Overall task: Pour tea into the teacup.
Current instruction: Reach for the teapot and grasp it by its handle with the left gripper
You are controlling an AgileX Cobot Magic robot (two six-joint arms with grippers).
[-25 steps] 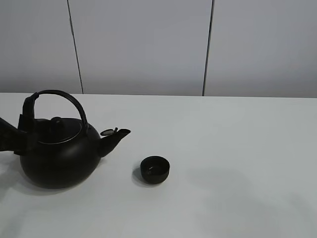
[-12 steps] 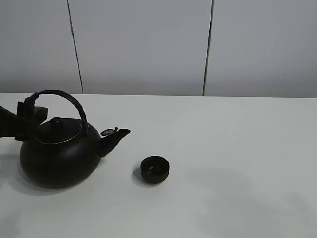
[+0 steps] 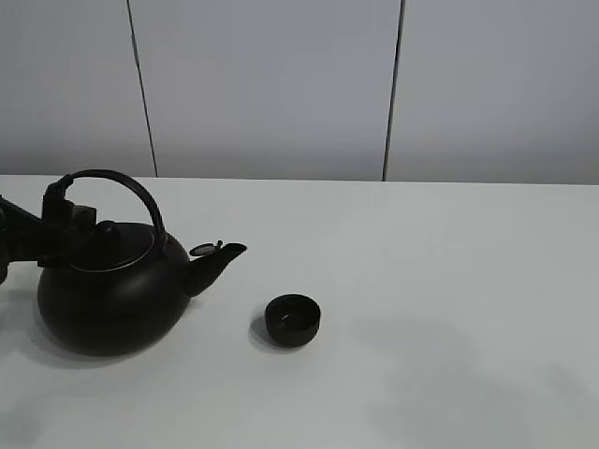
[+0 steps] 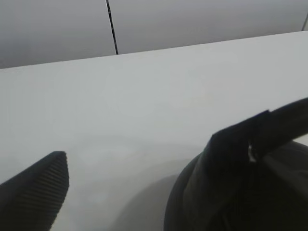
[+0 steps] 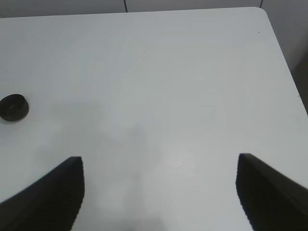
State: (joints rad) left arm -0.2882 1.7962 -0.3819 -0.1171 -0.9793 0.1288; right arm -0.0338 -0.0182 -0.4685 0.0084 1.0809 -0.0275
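Observation:
A big black kettle [image 3: 110,299] with an arched handle [image 3: 122,182] stands upright on the white table [image 3: 449,281] at the left. The tiny black teacup [image 3: 293,320] sits to the right of its spout [image 3: 217,257], apart from it, and also shows in the right wrist view [image 5: 13,107]. My left gripper [image 3: 58,223] is open at the left foot of the handle. In the left wrist view it [image 4: 139,163] has one finger right beside the handle [image 4: 284,120] and nothing between the jaws. My right gripper [image 5: 159,166] is open and empty above the table. No stream of tea is visible.
Grey wall panels [image 3: 271,84] stand behind the table's far edge. The right wrist view shows the table's right edge and corner [image 5: 269,19]. Bare white tabletop lies right of the cup.
My left gripper has stayed open and shifted a little beside the kettle handle at the far left. The kettle and cup have stayed in place.

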